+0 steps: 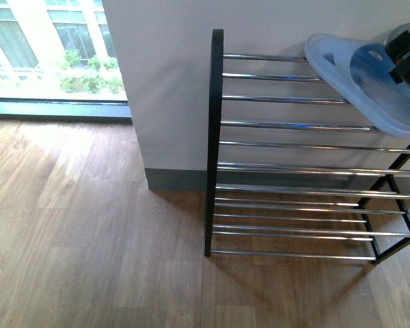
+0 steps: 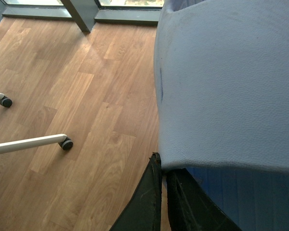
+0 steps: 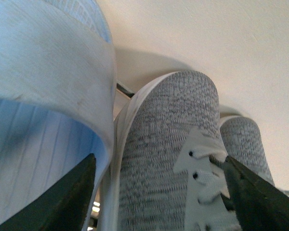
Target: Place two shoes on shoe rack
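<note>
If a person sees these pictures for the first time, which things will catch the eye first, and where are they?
First comes the pale blue-white rubber slide, at the right end of the top chrome bars of the black-framed shoe rack, which stands against the white wall. The right wrist view shows two grey knit sneakers side by side right next to that slide. The left wrist view is filled by another pale blue slide above the wooden floor.
</note>
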Action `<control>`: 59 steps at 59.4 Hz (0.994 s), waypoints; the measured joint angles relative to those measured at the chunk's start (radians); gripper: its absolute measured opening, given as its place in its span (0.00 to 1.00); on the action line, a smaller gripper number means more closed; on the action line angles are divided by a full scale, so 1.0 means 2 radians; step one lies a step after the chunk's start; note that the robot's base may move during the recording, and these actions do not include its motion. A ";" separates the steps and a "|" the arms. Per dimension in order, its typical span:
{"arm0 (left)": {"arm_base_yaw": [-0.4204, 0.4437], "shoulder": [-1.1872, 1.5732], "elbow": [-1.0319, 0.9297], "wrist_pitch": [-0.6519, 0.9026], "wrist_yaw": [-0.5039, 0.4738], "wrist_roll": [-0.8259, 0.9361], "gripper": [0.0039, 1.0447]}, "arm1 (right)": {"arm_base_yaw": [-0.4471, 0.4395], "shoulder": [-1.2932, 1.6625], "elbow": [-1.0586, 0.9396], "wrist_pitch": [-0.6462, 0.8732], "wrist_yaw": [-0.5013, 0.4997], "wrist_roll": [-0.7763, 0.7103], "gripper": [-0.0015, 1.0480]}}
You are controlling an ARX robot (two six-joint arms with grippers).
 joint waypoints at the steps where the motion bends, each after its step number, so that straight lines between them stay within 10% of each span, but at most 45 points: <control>1: 0.000 0.000 0.000 0.000 0.000 0.000 0.01 | -0.002 -0.007 0.000 -0.012 -0.006 0.008 0.79; 8: 0.000 0.000 0.000 0.000 0.000 0.000 0.01 | -0.018 -0.061 -0.003 -0.081 -0.047 0.064 0.93; 27: 0.000 0.000 0.000 0.000 0.000 0.000 0.01 | -0.125 -0.263 -0.093 -0.115 -0.136 0.267 0.90; 40: 0.000 0.000 0.000 0.000 0.000 0.000 0.01 | -0.105 -0.303 -0.263 0.204 -0.196 0.333 0.60; 59: 0.000 0.000 0.000 0.000 0.000 0.000 0.01 | -0.073 -0.398 -0.399 0.260 -0.162 0.345 0.11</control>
